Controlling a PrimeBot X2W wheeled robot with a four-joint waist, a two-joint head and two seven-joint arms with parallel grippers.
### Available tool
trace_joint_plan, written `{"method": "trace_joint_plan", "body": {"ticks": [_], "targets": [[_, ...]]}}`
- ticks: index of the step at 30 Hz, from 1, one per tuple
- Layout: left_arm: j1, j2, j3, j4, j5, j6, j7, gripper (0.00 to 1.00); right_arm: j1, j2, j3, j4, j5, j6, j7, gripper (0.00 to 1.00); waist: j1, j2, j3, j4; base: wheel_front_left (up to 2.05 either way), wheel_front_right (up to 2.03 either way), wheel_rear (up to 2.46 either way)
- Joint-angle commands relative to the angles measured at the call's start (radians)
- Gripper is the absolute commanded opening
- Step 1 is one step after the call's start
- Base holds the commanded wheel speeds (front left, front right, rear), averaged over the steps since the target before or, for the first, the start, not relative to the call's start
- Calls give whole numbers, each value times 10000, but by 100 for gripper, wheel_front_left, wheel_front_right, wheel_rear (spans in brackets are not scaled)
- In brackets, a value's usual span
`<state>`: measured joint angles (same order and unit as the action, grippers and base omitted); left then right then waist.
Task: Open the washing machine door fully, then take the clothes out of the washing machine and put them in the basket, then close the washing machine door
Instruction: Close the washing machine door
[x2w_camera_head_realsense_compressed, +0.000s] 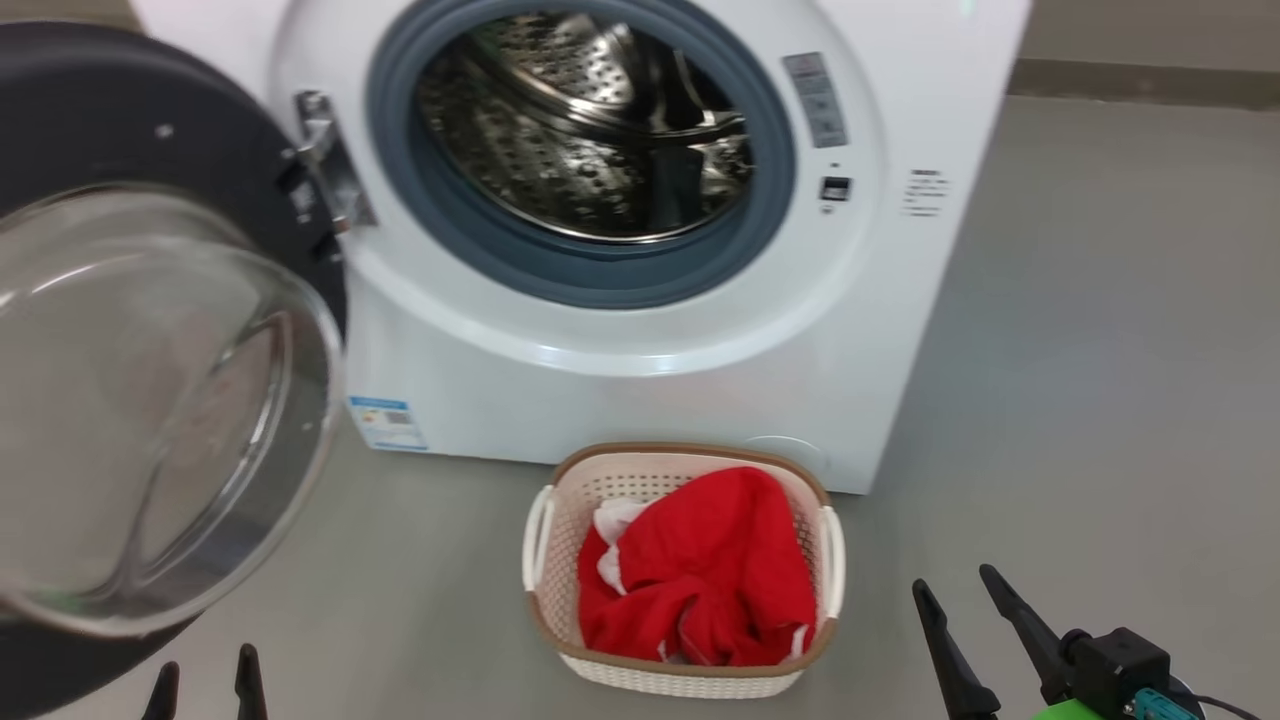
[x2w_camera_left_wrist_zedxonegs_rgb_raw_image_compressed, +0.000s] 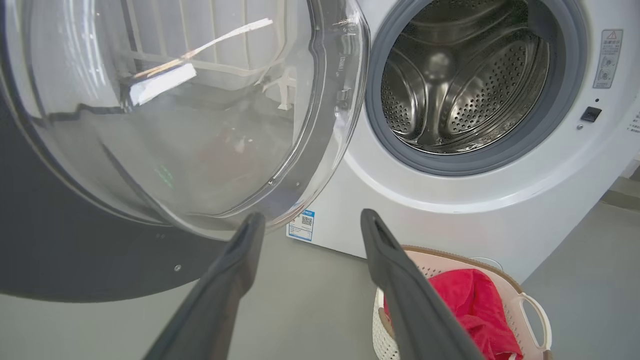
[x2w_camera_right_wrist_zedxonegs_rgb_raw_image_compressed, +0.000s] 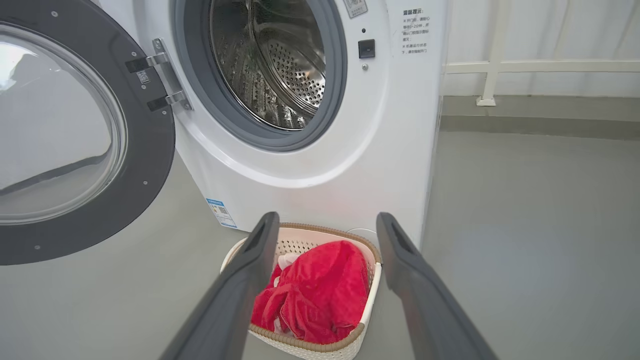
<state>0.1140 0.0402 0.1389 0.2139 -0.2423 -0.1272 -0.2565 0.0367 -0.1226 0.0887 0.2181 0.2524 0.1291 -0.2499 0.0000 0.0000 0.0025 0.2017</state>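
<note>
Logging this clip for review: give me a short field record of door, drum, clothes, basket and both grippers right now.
washing machine door: open, standing at the left of the head view
drum: bare steel, no clothes seen inside the washing machine
clothes: red, piled in the basket
basket: on the floor before the machine
left gripper: open, empty, near the door's lower edge
right gripper: open, empty

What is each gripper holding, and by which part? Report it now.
Nothing is held. The left gripper and the right gripper are both open and empty; the clothes lie in the basket.
</note>
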Motion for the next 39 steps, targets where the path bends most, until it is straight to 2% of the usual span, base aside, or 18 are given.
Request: {"method": "trace_joint_plan", "body": {"ticks": [1,9,17,26,38,39], "targets": [[-210,104,332,-165,-72,53,-53,100,-370,-128,282,-186,80,16,-119,100,0,0,-57,818,0,0,0],[-229,102,160,-39,-243,212,-53,100,-536,-214,550,-77,124,16,-119,100,0,0,-69,2104,0,0,0],[-227,102,97,-223,-369,352,-53,100,-784,-236,764,24,126,16,-119,100,0,0,108,3068,0,0,0],[-15,101,200,-687,-710,643,-53,100,-1508,-340,1329,382,233,16,-119,100,0,0,340,3238,0,0,0],[75,101,167,-1021,-854,697,-53,100,-1620,-373,1474,488,329,16,-119,100,0,0,331,3239,0,0,0],[66,101,155,-1061,-897,673,-53,87,-1604,-368,1467,484,327,16,-119,100,0,0,321,3235,0,0,0]]}}
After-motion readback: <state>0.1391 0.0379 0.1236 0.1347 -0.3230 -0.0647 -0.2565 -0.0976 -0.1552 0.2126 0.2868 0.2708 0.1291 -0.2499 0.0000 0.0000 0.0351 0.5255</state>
